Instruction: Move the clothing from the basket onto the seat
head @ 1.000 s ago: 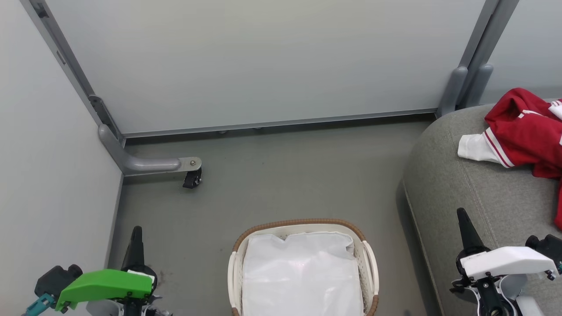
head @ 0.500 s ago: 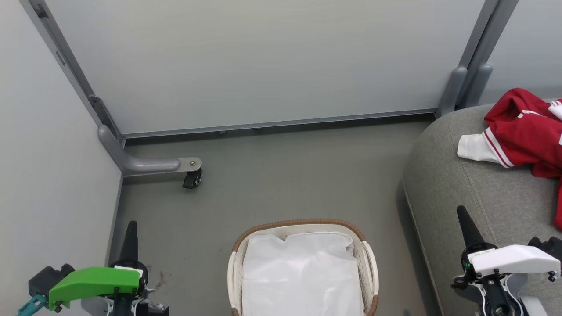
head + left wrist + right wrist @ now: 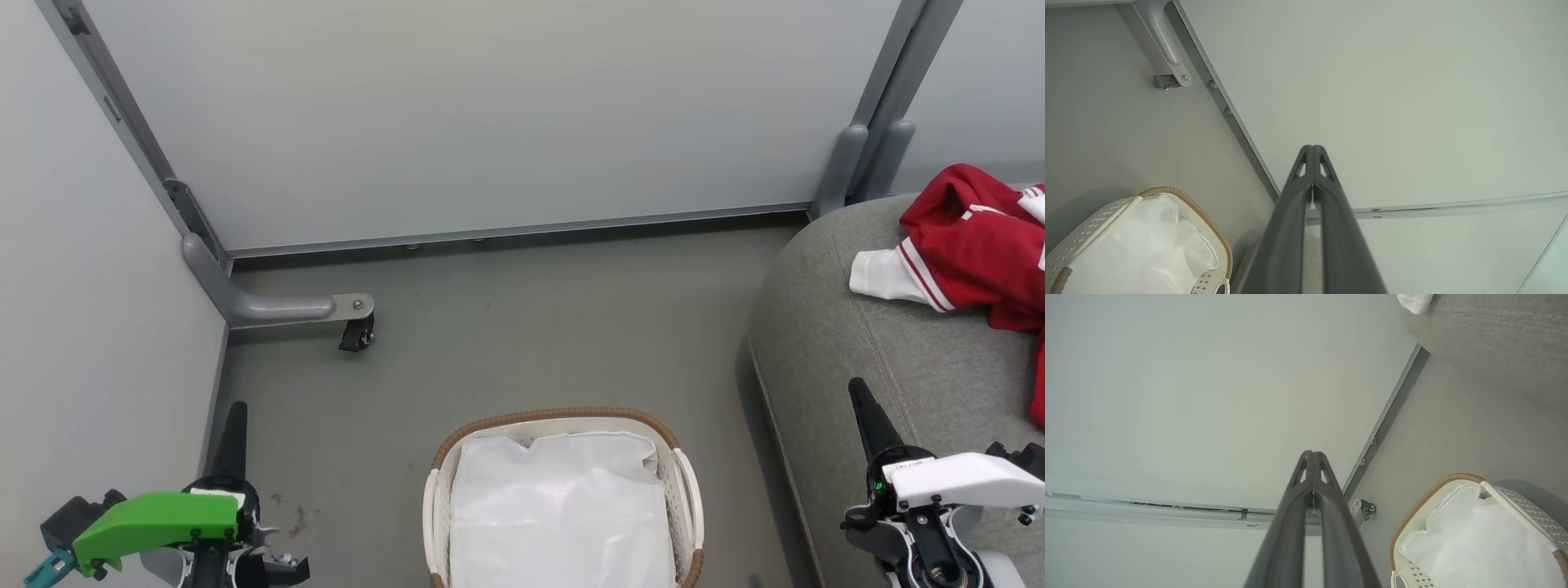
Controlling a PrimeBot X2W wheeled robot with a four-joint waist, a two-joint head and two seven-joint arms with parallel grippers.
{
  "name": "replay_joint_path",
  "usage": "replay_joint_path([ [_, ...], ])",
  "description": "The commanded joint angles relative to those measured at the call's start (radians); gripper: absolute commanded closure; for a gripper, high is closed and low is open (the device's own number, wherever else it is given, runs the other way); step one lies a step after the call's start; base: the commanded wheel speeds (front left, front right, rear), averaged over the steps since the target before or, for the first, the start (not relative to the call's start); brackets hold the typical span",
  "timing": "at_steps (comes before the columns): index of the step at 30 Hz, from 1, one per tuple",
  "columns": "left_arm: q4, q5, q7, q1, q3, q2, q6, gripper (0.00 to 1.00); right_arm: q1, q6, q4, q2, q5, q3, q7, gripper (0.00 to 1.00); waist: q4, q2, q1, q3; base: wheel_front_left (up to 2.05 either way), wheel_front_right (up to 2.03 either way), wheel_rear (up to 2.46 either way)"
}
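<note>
Dark-fingered left gripper [image 3: 237, 412] and right gripper [image 3: 860, 394], both clenched empty, point forward either side of the basket [image 3: 555, 414].

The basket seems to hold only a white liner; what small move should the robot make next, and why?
Probably just rest both grippers and stop. The basket holds just its white liner, the red clothing already lies on the seat, and the left gripper and right gripper are shut on nothing.
</note>
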Motion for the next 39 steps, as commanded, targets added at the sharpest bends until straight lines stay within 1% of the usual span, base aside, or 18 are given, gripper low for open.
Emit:
replay_joint_path([
  [1,-0.008,-0.025,0.006,-0.022,0.009,0.003,-0.007,1.00,-0.015,0.000,-0.011,-0.006,0.026,-0.004,0.006,1.00,0.000,0.0000,0.0000,0.000,0.00,0.00,0.00],
  [12,-0.016,-0.109,0.029,-0.025,0.026,0.003,-0.011,1.00,-0.015,0.000,-0.018,-0.007,0.124,-0.007,0.031,1.00,-0.001,0.0000,0.0000,-0.001,0.00,0.00,0.00],
  [30,-0.026,-0.223,0.062,-0.033,0.050,0.004,-0.019,1.00,-0.014,0.000,-0.026,-0.009,0.253,-0.011,0.063,1.00,-0.002,0.0000,0.0000,-0.002,0.00,0.00,0.00],
  [39,-0.025,-0.231,0.066,-0.031,0.052,0.004,-0.020,1.00,-0.014,0.000,-0.027,-0.009,0.262,-0.011,0.065,1.00,-0.002,0.0000,0.0000,-0.002,0.00,0.00,0.00],
])
